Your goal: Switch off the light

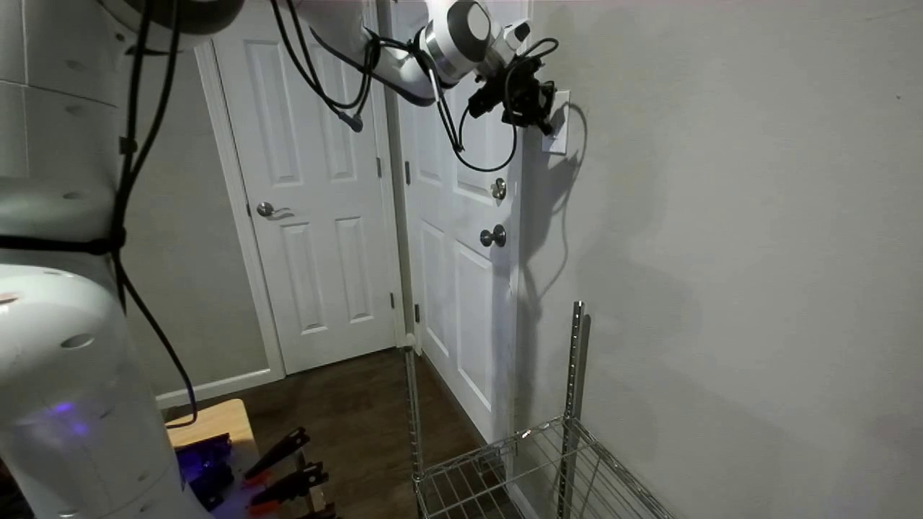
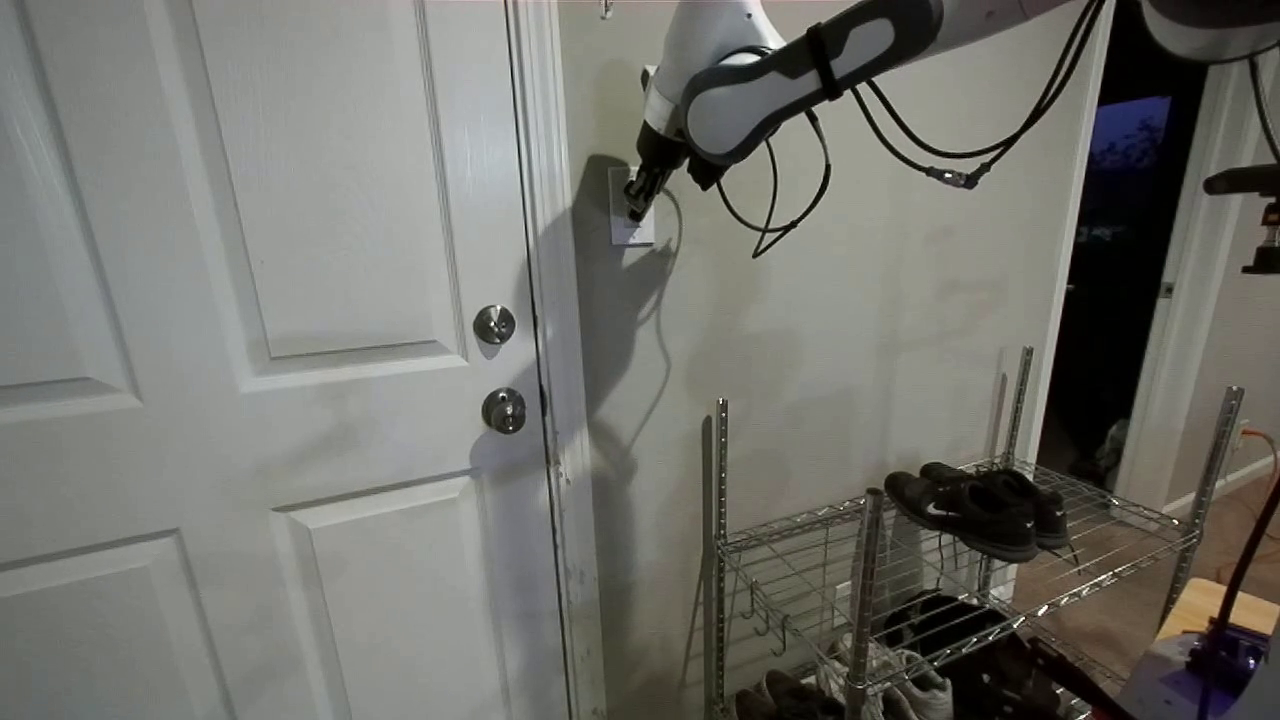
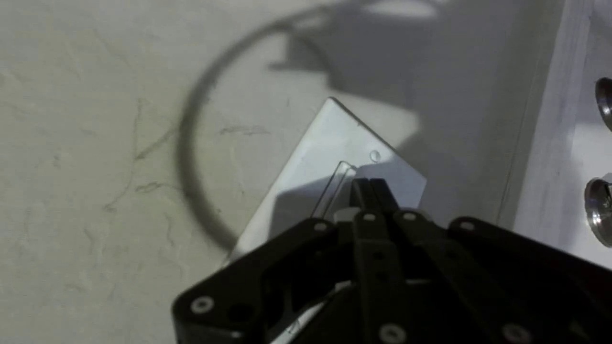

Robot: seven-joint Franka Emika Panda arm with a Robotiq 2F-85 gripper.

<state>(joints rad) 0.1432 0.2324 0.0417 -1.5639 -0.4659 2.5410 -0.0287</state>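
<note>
Two shoes (image 2: 972,512) occupy a shelf (image 2: 1050,601); the gripper (image 3: 370,185), jaws together, is at the switch (image 3: 319,174)

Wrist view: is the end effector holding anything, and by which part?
Nothing: the end effector is shut, empty, in front of the white switch plate.

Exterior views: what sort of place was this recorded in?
Probably a home entryway: a white door with a round metal knob, a wire rack nearby holding black shoes, and a white switch plate beside the door.
</note>
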